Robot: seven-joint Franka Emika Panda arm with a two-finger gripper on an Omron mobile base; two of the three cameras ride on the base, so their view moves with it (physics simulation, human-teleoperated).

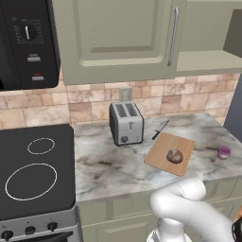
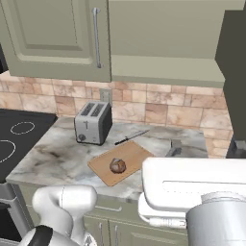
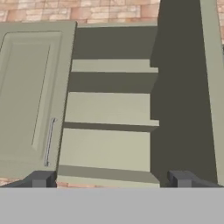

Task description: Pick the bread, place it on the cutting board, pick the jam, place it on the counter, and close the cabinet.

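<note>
The bread [image 1: 175, 156] lay on the cutting board [image 1: 163, 149], the jam [image 1: 224, 152] near the tabletop's [image 1: 108, 165] right edge, while the released pincer [image 3: 111, 180] faced the open cabinet [image 3: 109, 109].

Tiled backsplash [image 1: 156, 101] of tan, pink and brown squares behind everything, with a pale wall outlet [image 1: 125, 94] set into it just above a silver two-slot toaster [image 1: 126, 123]. Black stove top [image 1: 35, 168] at the left of the left base view, marked with two white ring burners, above a grey control strip with dark knobs [image 1: 30, 230]. Black microwave [image 1: 26, 42] mounted high on the left, with a white dial and small buttons. Pale green base cupboards [image 1: 120, 215] below the stone edge. Black-handled knife [image 1: 160, 129] lying just right of the toaster. Soft, even lighting, faint shadows only.
</note>
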